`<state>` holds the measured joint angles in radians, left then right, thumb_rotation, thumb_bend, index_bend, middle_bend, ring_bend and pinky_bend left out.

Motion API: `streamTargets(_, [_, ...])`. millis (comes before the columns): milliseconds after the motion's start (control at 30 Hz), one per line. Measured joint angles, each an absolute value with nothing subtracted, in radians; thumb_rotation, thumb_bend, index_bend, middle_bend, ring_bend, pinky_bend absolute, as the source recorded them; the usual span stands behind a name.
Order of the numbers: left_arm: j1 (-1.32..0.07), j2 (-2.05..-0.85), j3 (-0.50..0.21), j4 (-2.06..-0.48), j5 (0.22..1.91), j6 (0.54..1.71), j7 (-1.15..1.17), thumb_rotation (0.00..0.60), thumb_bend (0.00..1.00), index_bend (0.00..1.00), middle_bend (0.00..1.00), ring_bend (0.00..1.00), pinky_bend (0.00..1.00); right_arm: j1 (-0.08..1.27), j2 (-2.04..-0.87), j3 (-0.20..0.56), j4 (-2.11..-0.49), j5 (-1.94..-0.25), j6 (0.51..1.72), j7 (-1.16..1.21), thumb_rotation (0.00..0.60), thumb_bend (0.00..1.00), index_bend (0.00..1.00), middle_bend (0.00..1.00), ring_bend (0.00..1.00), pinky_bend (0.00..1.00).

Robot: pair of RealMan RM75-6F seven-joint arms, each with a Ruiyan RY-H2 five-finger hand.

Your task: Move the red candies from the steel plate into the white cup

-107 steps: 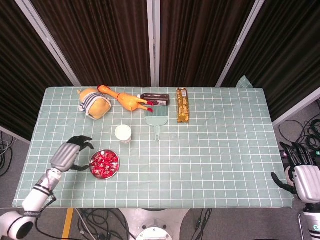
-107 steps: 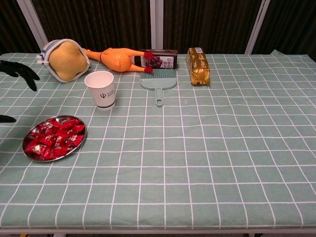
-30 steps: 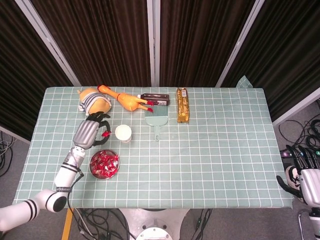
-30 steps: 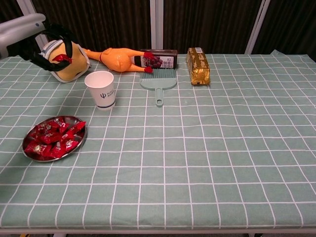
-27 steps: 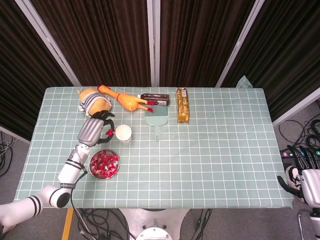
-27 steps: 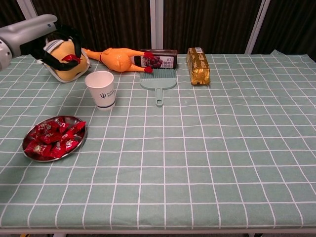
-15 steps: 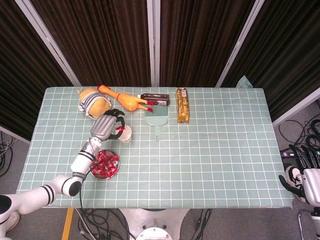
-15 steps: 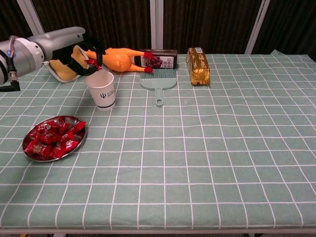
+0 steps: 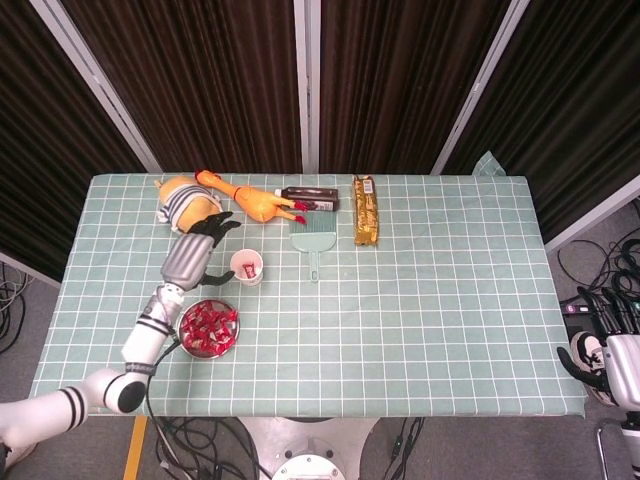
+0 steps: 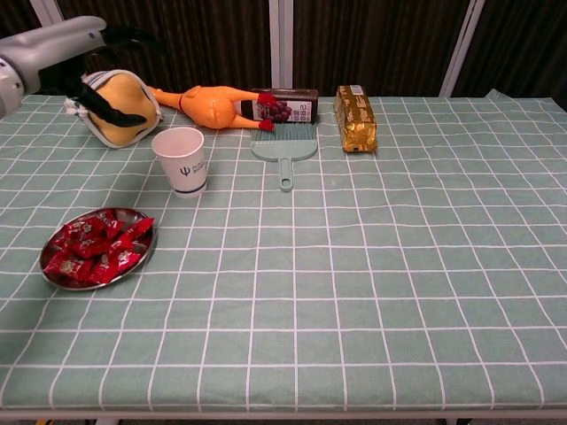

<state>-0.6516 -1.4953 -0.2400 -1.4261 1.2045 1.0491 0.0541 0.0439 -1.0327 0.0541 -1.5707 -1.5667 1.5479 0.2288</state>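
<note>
The steel plate point(image 9: 213, 356) holds several red candies point(image 9: 208, 326) at the table's front left; in the chest view the plate point(image 10: 144, 256) and candies point(image 10: 93, 249) lie low on the left. The white cup point(image 9: 247, 267) stands just behind it, with a red candy point(image 9: 249, 269) showing inside; the cup point(image 10: 181, 160) is upright. My left hand point(image 9: 193, 252) hovers left of the cup with fingers spread and nothing in it; the chest view shows the left hand point(image 10: 89, 66) raised over the plush toy. My right hand point(image 9: 603, 350) hangs beyond the table's right edge, fingers apart.
Along the back stand a round plush toy point(image 9: 187, 204), a rubber chicken point(image 9: 253, 201), a dark box point(image 9: 310, 198), a green brush point(image 9: 313, 241) and a gold packet point(image 9: 366, 211). The green checked cloth point(image 9: 430, 300) covers the table.
My left hand carried a red candy from the plate to the cup, let it go into the cup, then drew back to the left with its fingers spread.
</note>
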Motion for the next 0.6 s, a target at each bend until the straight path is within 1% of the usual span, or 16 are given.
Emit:
streamTargets(100, [-0.583, -1.448, -0.190, -1.482, 1.227, 1.112, 0.064, 0.600, 0.23, 0.34, 0.27, 0.17, 0.24, 0.048, -1.035, 0.054, -1.569, -1.571, 1.546, 0.232, 0.600, 0.23, 0.00, 0.13, 0.00, 0.06])
streamTargets(267, [-0.513, -1.395, -0.093, -1.545, 1.271, 1.141, 0.086, 0.600, 0.23, 0.34, 0.29, 0.19, 0.24, 0.053, -1.039, 0.052, -1.569, -1.580, 1.543, 0.232, 0.600, 0.23, 0.00, 0.13, 0.00, 0.06])
streamTargets(300, [-0.506, -1.388, -0.073, -1.556, 1.280, 1.139, 0.094, 0.600, 0.23, 0.34, 0.29, 0.19, 0.24, 0.053, -1.039, 0.052, -1.570, -1.581, 1.542, 0.232, 0.600, 0.23, 0.00, 0.13, 0.00, 0.06])
streamTargets(400, [-0.503, -1.386, -0.044, -1.566, 1.293, 1.109, 0.113, 0.600, 0.23, 0.34, 0.29, 0.19, 0.28, 0.053, -1.038, 0.050, -1.573, -1.583, 1.544, 0.229, 0.600, 0.23, 0.00, 0.13, 0.00, 0.06])
streamTargets(600, [-0.522, -1.424, -0.013, -1.560, 1.291, 1.027, 0.181, 0.600, 0.23, 0.35, 0.29, 0.20, 0.33, 0.044, -1.032, 0.047, -1.578, -1.580, 1.552, 0.227, 0.600, 0.23, 0.00, 0.13, 0.00, 0.06])
